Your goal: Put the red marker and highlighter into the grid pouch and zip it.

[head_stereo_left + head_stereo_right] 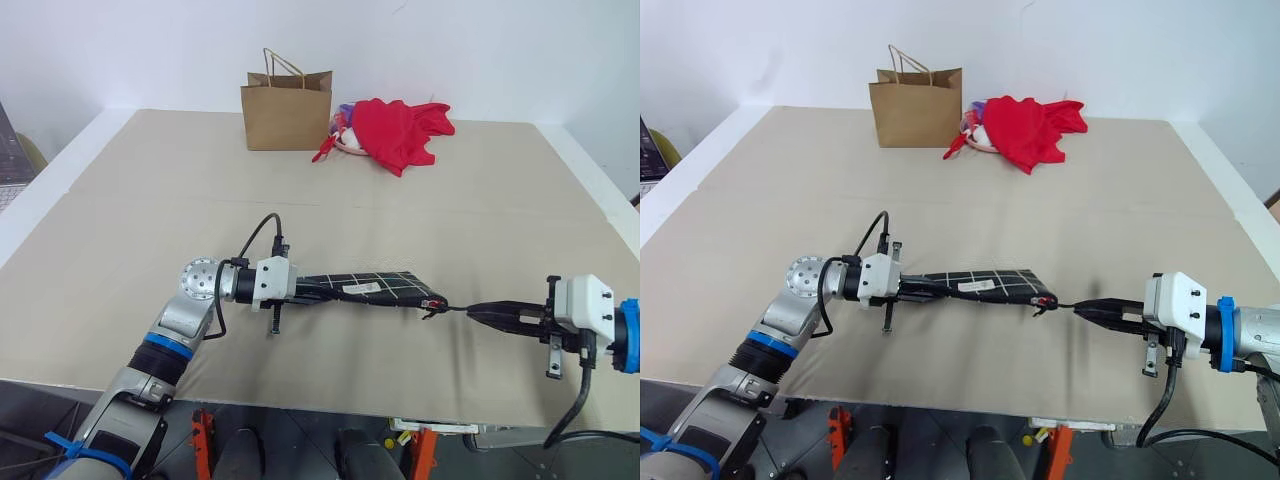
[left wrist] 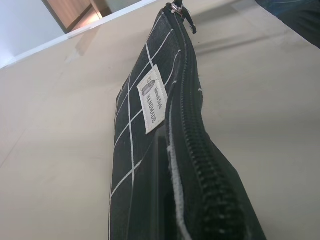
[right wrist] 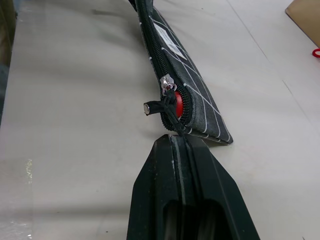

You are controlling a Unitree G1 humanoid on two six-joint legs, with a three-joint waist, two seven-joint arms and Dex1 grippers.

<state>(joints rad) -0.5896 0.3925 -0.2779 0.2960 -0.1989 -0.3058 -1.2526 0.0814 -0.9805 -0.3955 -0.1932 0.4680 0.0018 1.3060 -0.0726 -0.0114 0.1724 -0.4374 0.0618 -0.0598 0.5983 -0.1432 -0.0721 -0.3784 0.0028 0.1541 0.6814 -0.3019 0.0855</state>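
Note:
The grid pouch (image 1: pixel 375 288), black with white lines and a white label (image 2: pixel 154 98), is held just above the table, stretched between both grippers. My left gripper (image 1: pixel 306 291) is shut on its left end. My right gripper (image 1: pixel 474 313) is shut on the thin dark zipper pull cord (image 3: pixel 171 121) at the pouch's right end. The zipper slider (image 3: pixel 166 83) sits near that end, and a small gap beside it shows the red cap of the red marker (image 3: pixel 178 108) inside. The highlighter is hidden.
A brown paper bag (image 1: pixel 286 115) stands at the back of the table (image 1: pixel 150 200), with a red cloth (image 1: pixel 402 132) heaped over a small white and purple item to its right. The table's front edge runs just below both grippers.

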